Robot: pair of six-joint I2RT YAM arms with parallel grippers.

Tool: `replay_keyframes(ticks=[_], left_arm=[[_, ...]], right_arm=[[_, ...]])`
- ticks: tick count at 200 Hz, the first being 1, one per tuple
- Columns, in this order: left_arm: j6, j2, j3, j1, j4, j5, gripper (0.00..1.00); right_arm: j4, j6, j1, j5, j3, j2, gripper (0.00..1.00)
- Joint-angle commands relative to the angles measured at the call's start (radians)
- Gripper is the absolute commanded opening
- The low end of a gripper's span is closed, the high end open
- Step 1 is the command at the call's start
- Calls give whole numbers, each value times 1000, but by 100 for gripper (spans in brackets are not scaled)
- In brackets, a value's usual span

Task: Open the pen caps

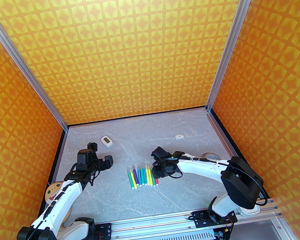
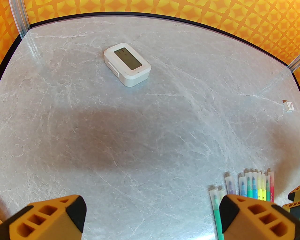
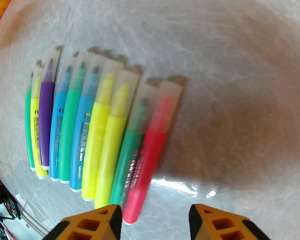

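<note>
Just ahead-left of the right claw (image 3: 154,212), half-open and empty, capped pens (image 3: 93,121) lie in a row, pink pen (image 3: 140,185) nearest. Left claw (image 2: 152,204) gapes wide, empty. Pens look light, stiff, slick: grip a barrel (image 3: 153,145), pull its cap (image 3: 170,98).

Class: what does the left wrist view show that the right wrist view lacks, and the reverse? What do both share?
Left wrist view's own: a white device with a screen, a small white box, and the open left hand. Right wrist view's own: the pens at full length, with lettering and white end plugs, and the open right hand beside the pink pen's end. Shared: the row of pens, the pen caps on them, and the gray marble table.
</note>
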Motion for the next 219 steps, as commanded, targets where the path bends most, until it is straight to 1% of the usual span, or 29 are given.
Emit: replay_keyframes(ticks=[1,28,95,180,219], left_arm=[[2,-15,16,-7,-21,-12,99],[5,-15,17,-7,-24,-11,99],[9,-15,19,-7,-28,-10,100],[9,-14,19,-6,-32,-9,100],[7,-15,22,-7,-34,-5,100]], right_arm=[[27,37,17,-5,22,22,50],[44,53,25,-8,7,42,45],[83,82,28,-8,-17,82,41],[101,102,28,27,-34,126,36],[69,98,29,65,-29,146,33]])
